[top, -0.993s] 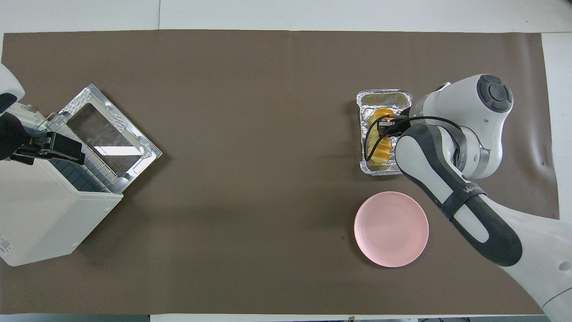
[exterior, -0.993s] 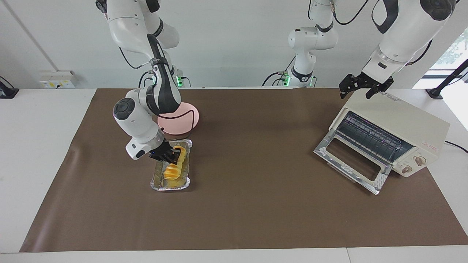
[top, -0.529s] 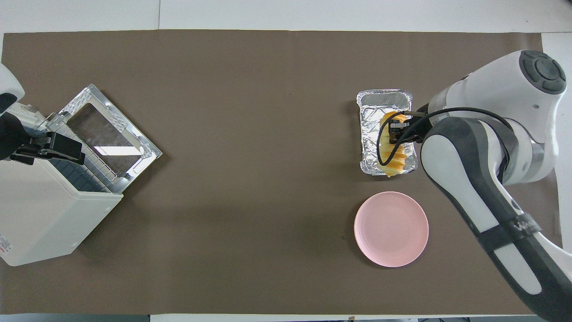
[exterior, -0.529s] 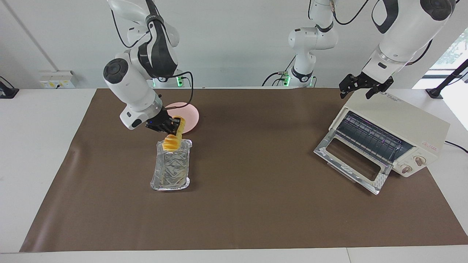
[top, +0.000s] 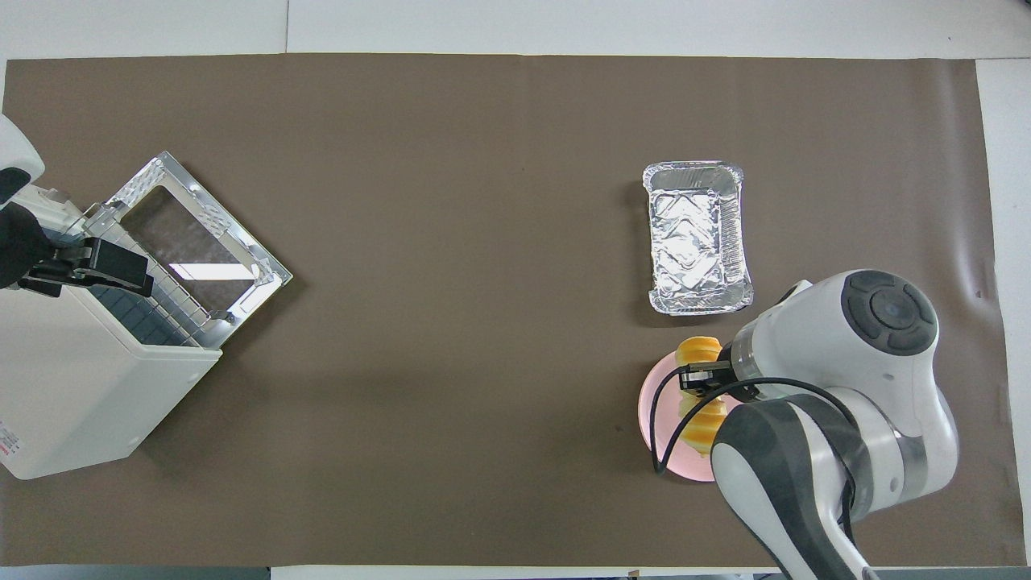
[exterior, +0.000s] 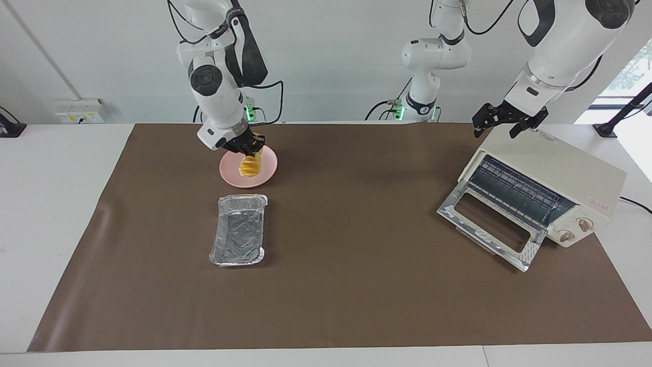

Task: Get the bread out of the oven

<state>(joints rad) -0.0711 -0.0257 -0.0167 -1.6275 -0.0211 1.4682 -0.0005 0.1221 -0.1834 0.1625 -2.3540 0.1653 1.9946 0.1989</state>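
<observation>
I see the brown mat (exterior: 356,285) spanning the table, everything else resting on it. The oven (exterior: 547,191) stands at the left arm's end, its glass door (exterior: 489,229) dropped open onto the mat and its wire rack (exterior: 514,191) bare. My left gripper (exterior: 508,121) waits above the oven's top edge, its fingers (exterior: 481,122) spread apart with nothing between them. The foil tray (exterior: 238,237) lies empty at the right arm's end, farther from the robots than the pink plate (exterior: 265,176) and well apart from both sets of fingers. My right gripper (exterior: 248,147) hangs over the plate, its fingers clamped around the middle of the bread (exterior: 249,165). The bread hangs below those fingers, tilted, its lower end over the plate's middle; I cannot tell whether it touches the plate. In the overhead view the right gripper (top: 699,379) and its arm cover much of the plate (top: 654,403), and the bread (top: 699,427) shows on both sides of the fingers, with the tray (top: 697,238) just past them.
</observation>
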